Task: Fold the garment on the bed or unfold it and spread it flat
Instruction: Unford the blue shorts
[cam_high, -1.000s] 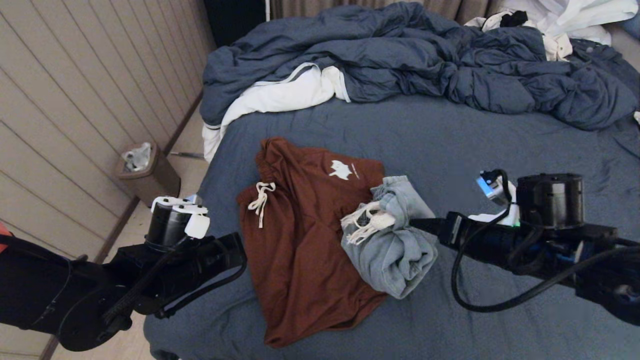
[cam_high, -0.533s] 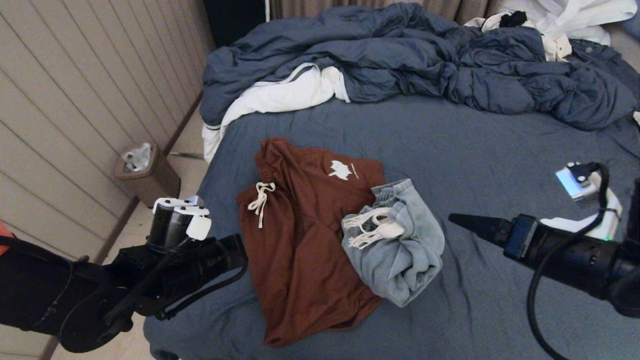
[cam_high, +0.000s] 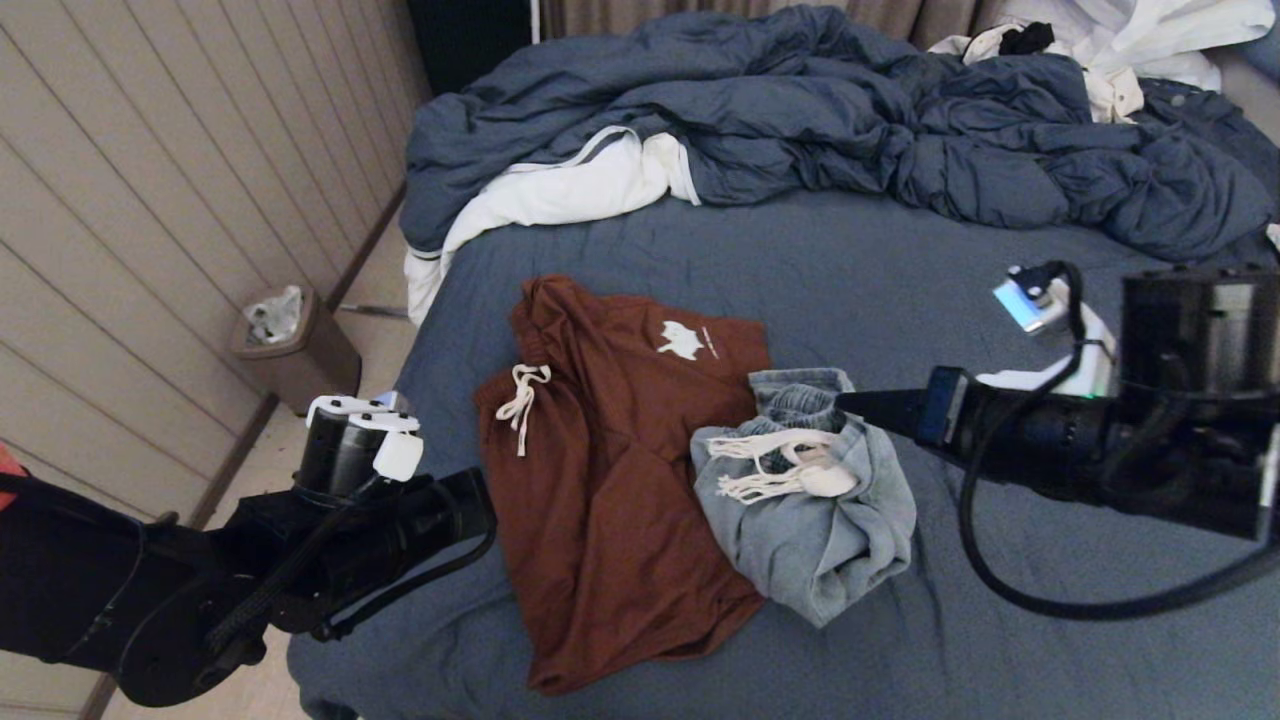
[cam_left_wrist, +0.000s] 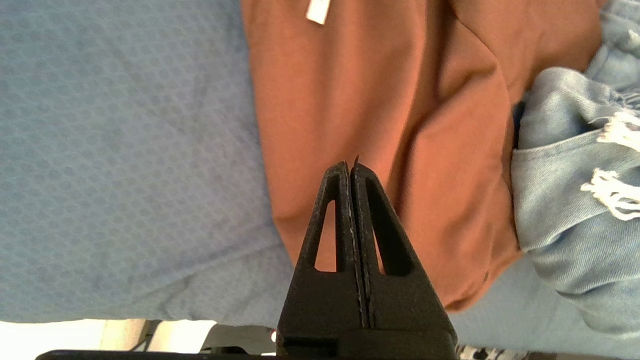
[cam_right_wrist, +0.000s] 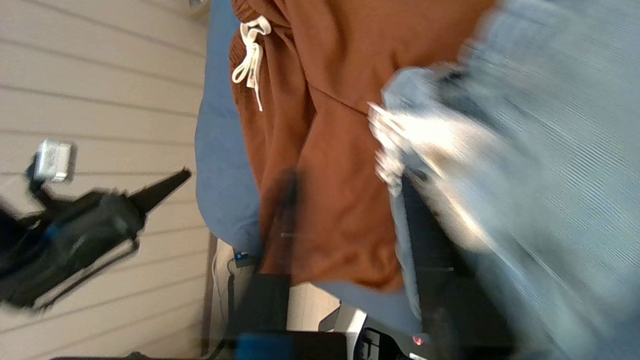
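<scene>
where the slate-blue sheet of the bed (cam_high: 900, 270) lies bare toward the near edge, two garments rest side by side.

item one: rust-brown shorts (cam_high: 610, 470), spread roughly flat, white drawstring (cam_high: 522, 392) at the waistband, small white emblem (cam_high: 682, 341) on the cloth.

item two: grey-blue garment (cam_high: 815, 520), bunched in a heap, its edge overlapping the rust-brown shorts; pale frayed cords (cam_high: 770, 465) lie on top of it.

item three: blue duvet (cam_high: 850, 130), crumpled across the far part of the bed, white lining (cam_high: 560, 195) showing at its left end.

item four: right hand (cam_high: 850, 403), reaching in level from the right, tip at the upper edge of the grey-blue garment; in the right wrist view its fingers (cam_right_wrist: 285, 210) stand apart, one on either side of the garment's edge, the picture too smeared to tell whether cloth is gripped.

item five: left hand (cam_left_wrist: 351, 172), parked over the near left corner of the bed beside the rust-brown shorts, fingers pressed together, holding nothing.

item six: brown waste bin (cam_high: 295, 350), on the floor by the panelled wall (cam_high: 150, 200).
</scene>
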